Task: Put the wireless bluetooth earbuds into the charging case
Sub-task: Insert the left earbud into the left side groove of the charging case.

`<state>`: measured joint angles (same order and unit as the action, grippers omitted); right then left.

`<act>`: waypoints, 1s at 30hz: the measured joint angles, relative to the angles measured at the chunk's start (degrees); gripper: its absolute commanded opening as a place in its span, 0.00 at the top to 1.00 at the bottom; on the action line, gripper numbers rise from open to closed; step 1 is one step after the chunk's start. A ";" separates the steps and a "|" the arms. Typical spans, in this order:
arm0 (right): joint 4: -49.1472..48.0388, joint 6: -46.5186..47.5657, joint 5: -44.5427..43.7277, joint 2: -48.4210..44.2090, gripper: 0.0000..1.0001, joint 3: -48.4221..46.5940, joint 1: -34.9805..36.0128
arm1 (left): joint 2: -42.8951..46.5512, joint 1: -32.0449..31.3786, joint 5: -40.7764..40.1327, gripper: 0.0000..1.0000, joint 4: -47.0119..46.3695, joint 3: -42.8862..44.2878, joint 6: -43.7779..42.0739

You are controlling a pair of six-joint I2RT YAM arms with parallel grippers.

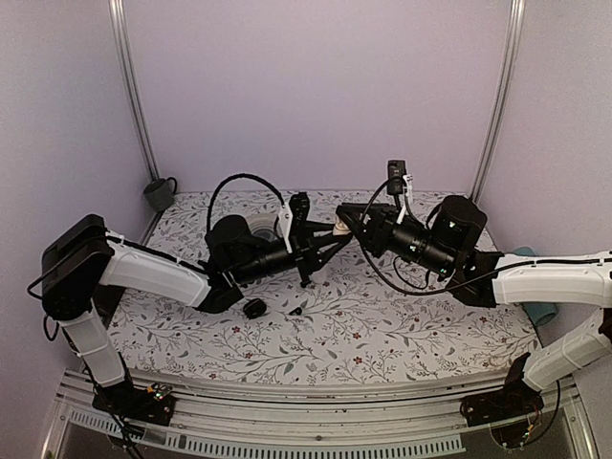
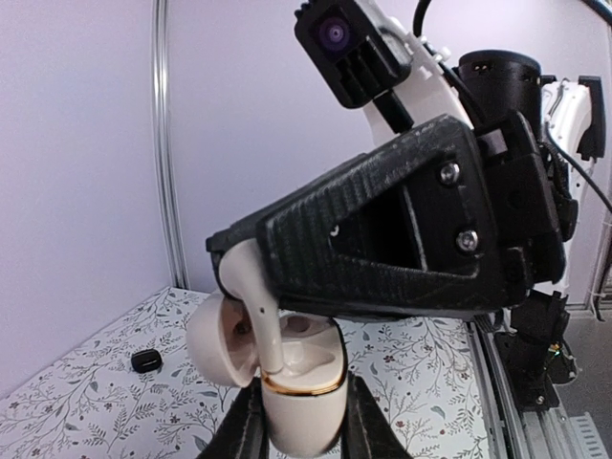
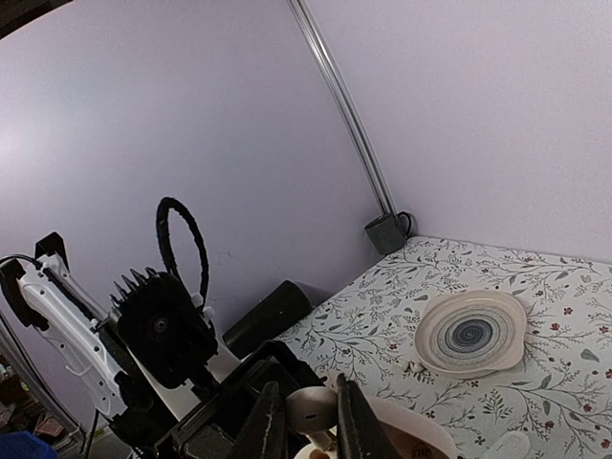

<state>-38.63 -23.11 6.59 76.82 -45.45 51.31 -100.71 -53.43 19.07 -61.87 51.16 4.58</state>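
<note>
The charging case (image 2: pixel 302 406) is cream with a gold rim, and its lid (image 2: pixel 212 349) hangs open to the left. My left gripper (image 2: pixel 302 426) is shut on the case's body and holds it upright above the table. One of the wireless bluetooth earbuds (image 2: pixel 256 311), glossy white, stands with its stem tip down in the case's left socket. My right gripper (image 3: pixel 304 421) is shut on that earbud's head (image 3: pixel 311 409). In the top view the two grippers meet at mid-table around the case (image 1: pixel 339 229).
A swirl-patterned plate (image 3: pixel 469 333) lies on the floral tablecloth, and a dark mug (image 1: pixel 160 193) stands at the back left corner. Small black bits (image 1: pixel 254 308) lie near the front of the table. A teal object (image 1: pixel 524 253) sits at the right edge.
</note>
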 measured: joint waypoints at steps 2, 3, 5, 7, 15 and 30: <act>0.02 -0.02 -0.02 0.00 0.82 0.00 0.00 | 0.00 0.02 0.02 1.00 -0.02 0.00 0.13; 0.02 -0.02 -0.02 -0.02 0.82 0.00 0.00 | 0.00 0.04 0.04 1.00 -0.02 0.00 0.20; 0.02 -0.02 0.00 -0.04 0.82 0.00 0.00 | 0.00 0.09 0.09 1.00 -0.13 0.00 0.37; 0.02 -0.07 0.00 -0.11 0.82 0.02 -0.02 | 0.00 0.13 0.20 1.00 -0.24 0.00 0.42; 0.07 -0.66 0.81 -0.59 0.77 0.72 -0.26 | 0.04 0.33 0.52 1.00 -0.37 0.00 0.39; 0.09 -2.32 4.52 -0.59 0.76 0.81 -1.14 | 1.40 0.83 1.51 1.00 1.38 0.00 -1.42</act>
<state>-38.54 -25.43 11.11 76.23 -44.64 50.17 -99.31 -52.60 20.58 -60.49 51.16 3.16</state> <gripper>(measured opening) 0.237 0.231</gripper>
